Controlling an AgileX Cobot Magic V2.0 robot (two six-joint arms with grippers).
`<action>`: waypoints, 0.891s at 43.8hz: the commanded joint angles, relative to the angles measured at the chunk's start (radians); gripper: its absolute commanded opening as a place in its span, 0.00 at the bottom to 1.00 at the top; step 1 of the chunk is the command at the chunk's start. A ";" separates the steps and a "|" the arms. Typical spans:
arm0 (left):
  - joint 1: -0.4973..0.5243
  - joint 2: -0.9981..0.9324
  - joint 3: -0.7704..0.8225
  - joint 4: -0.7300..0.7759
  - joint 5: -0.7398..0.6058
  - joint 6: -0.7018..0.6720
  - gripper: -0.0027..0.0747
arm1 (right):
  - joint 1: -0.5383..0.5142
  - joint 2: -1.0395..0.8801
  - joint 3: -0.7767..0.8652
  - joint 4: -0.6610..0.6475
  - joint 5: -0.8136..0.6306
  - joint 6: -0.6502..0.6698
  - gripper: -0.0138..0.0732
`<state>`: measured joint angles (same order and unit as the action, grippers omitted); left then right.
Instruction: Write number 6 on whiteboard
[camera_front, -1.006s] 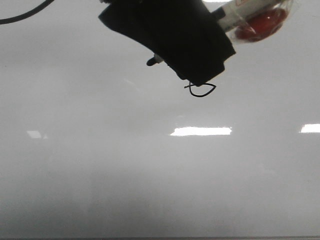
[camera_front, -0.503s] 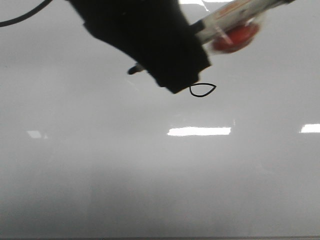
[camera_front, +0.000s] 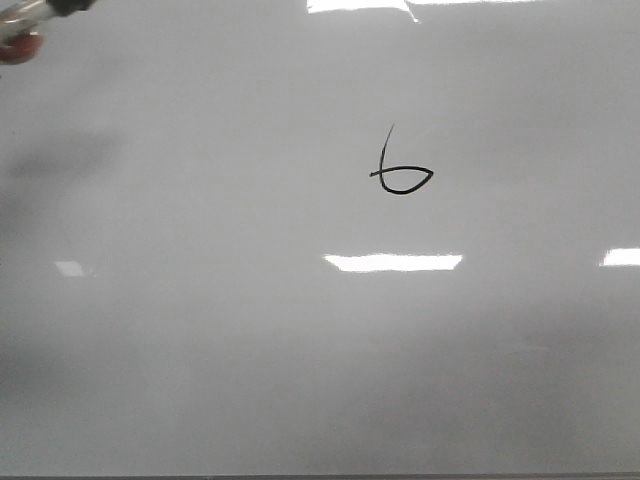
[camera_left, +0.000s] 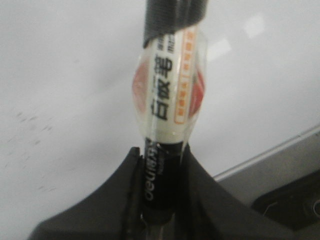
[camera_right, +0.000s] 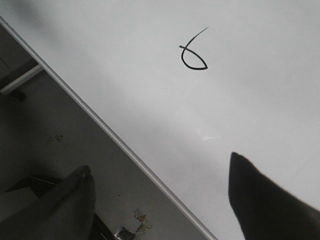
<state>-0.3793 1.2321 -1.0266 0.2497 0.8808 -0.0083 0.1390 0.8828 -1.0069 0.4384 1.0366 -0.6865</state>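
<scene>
The number 6 (camera_front: 398, 172) is a thin black mark on the whiteboard (camera_front: 300, 350), right of the middle; it also shows in the right wrist view (camera_right: 192, 54). My left gripper (camera_left: 160, 165) is shut on a whiteboard marker (camera_left: 167, 100) with a white label, black barrel and red part. Only the marker's end (camera_front: 22, 25) shows at the front view's top left corner, far left of the number. My right gripper (camera_right: 160, 175) is open and empty, its fingers (camera_right: 260, 200) spread over the whiteboard's edge (camera_right: 125, 150).
Bright rectangular light reflections (camera_front: 395, 262) lie on the board below the number. A dark floor with a scrap of foil (camera_right: 135, 225) lies beyond the board's edge in the right wrist view. A metal rail (camera_right: 20, 80) stands off the board.
My left gripper with the marker has moved away left and up, almost out of the front view. The whole number 6, with its upright stroke, is uncovered now.
</scene>
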 joint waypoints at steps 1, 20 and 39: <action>0.130 -0.036 0.037 0.012 -0.168 -0.075 0.01 | -0.006 -0.008 -0.032 0.020 -0.059 0.004 0.82; 0.365 0.091 0.202 -0.134 -0.635 -0.159 0.01 | -0.006 -0.008 -0.032 0.023 -0.059 0.004 0.82; 0.365 0.217 0.189 -0.132 -0.695 -0.159 0.44 | -0.006 -0.008 -0.032 0.024 -0.059 0.004 0.82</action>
<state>-0.0134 1.4702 -0.8085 0.1237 0.2488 -0.1571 0.1390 0.8828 -1.0069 0.4384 1.0304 -0.6844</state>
